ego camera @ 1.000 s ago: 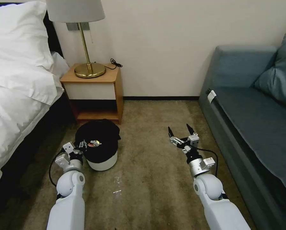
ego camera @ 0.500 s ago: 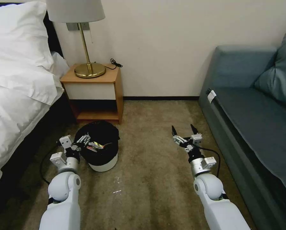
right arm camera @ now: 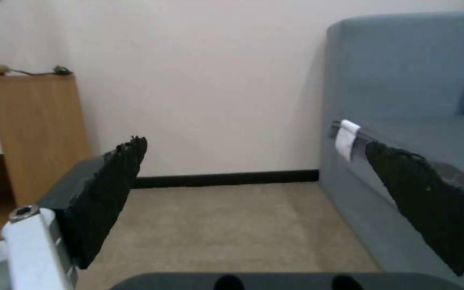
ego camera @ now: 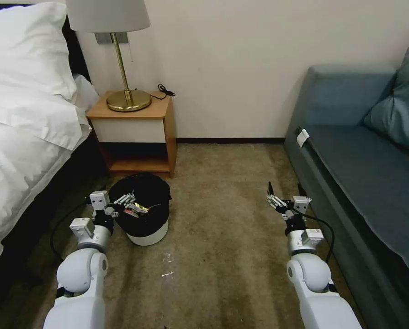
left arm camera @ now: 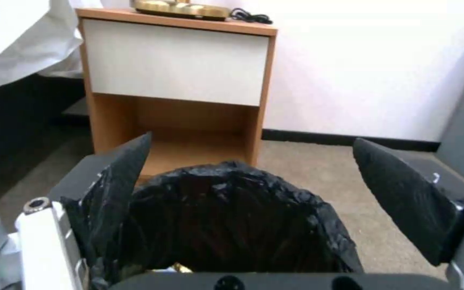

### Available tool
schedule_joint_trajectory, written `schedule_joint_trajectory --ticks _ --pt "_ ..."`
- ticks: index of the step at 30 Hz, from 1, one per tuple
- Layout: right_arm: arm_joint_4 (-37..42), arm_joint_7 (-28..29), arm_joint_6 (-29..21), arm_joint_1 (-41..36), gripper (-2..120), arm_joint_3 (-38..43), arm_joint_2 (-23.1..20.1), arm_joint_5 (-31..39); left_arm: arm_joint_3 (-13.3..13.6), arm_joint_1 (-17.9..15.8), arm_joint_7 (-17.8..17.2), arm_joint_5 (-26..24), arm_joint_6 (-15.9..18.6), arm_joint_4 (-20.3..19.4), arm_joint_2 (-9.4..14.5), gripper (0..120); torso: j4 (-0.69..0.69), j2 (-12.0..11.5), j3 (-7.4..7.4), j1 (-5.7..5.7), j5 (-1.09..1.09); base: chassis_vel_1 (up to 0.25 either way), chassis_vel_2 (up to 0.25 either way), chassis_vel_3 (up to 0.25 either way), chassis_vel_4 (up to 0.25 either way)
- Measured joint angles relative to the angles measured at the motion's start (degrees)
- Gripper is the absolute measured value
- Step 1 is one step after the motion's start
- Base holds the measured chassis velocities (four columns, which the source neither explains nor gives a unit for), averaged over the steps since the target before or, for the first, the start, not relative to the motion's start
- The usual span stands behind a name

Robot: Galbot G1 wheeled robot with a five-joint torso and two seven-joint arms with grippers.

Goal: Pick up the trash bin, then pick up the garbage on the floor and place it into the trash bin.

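Between spread left gripper [left arm camera: 248,193] jaws, seemingly untouched: trash bin [left arm camera: 232,225].

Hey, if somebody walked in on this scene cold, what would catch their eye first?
Most likely the trash bin on the carpet in front of the wooden nightstand, its black liner bulging and colourful wrappers showing inside. The left hand hangs open at its rim. Across the floor, the right hand hovers open and empty beside the blue sofa.
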Motion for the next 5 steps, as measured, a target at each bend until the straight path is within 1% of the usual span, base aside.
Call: schedule_joint_trajectory --ticks 5 --pt "-0.5 0.4 0.6 -0.3 100 0.2 0.0 0.1 0.7 0.1 -0.2 -0.2 -0.1 0.0 0.2 100 0.0 0.0 0.0 0.0 0.0 0.0 0.0 0.0 0.0"
